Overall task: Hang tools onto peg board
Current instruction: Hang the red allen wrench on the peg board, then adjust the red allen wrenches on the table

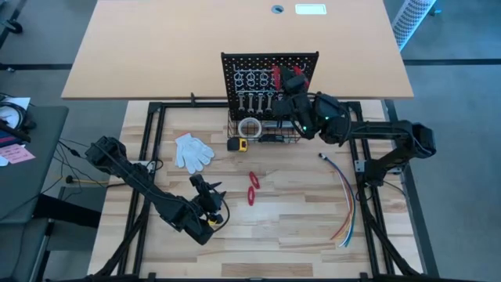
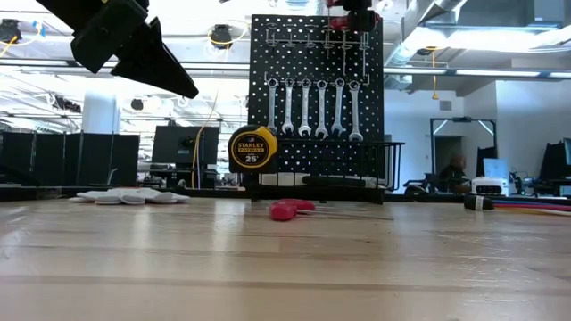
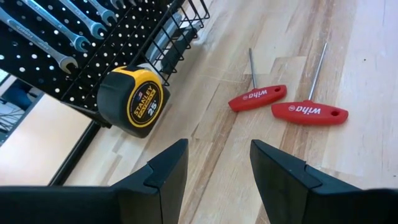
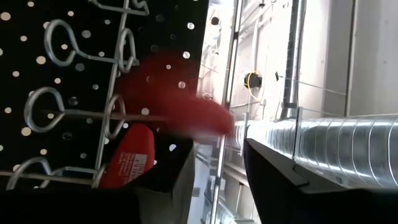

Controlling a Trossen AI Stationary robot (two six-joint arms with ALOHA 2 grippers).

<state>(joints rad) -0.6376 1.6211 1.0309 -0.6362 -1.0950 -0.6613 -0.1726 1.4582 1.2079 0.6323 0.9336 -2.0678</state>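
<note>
- six silver wrenches [image 2: 303,109] hung in a row on the peg board [image 2: 317,89], upright at the far middle of the table; ring hooks [image 4: 56,109] above them.
- one red-handled tool [image 4: 127,155] seated in the rings at the board's upper right; a second red handle [image 4: 174,102] blurred just beside it, not clearly seated.
- right gripper [image 1: 291,78] up against the board's top right; fingers apart in its wrist view, nothing seen clamped.
- two red t-handle tools [image 3: 283,106] lying flat on the table, side by side, near the board, not yet hung.
- left gripper [image 3: 214,171] hovering low over the table, aimed toward those two; fingers apart and empty.
- yellow tape measure [image 3: 132,101] standing just in front of the wire basket [image 2: 357,165].
- white glove [image 1: 192,150] and coloured wires [image 1: 344,200] well apart on either side.
- judged well along: wrenches done, at least two red tools left.
</note>
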